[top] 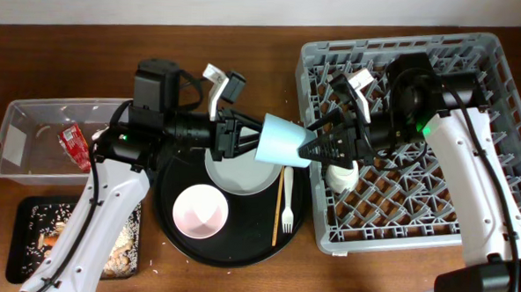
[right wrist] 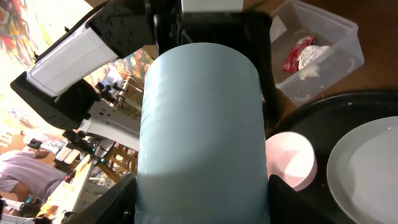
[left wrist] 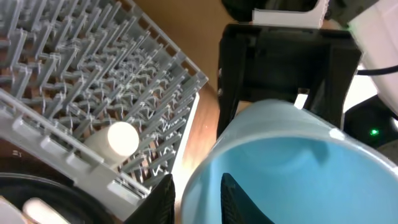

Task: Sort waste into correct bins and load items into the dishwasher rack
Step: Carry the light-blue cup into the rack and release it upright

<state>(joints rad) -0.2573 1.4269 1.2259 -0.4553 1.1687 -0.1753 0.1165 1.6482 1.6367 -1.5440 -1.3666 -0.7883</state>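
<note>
The light blue cup [top: 283, 140] hangs on its side above the round black tray, held between both arms. My left gripper [top: 248, 138] is opening around its rim, one finger inside and one outside in the left wrist view [left wrist: 196, 180]. My right gripper [top: 318, 148] is closing on the cup's body near its base, with fingers flanking it in the right wrist view [right wrist: 202, 186]. The grey dishwasher rack [top: 476, 59] stands at the right with the cream cup [top: 341, 176] lying in it.
The round black tray [top: 165, 203] holds the grey plate [top: 237, 171], pinkish bowl [top: 200, 209], white fork [top: 287, 200] and chopstick [top: 277, 208]. The clear tub [top: 33, 110] holds the red wrapper [top: 73, 144] and tissue [right wrist: 314, 56]. The shallow black tray [top: 27, 241] holds crumbly scraps.
</note>
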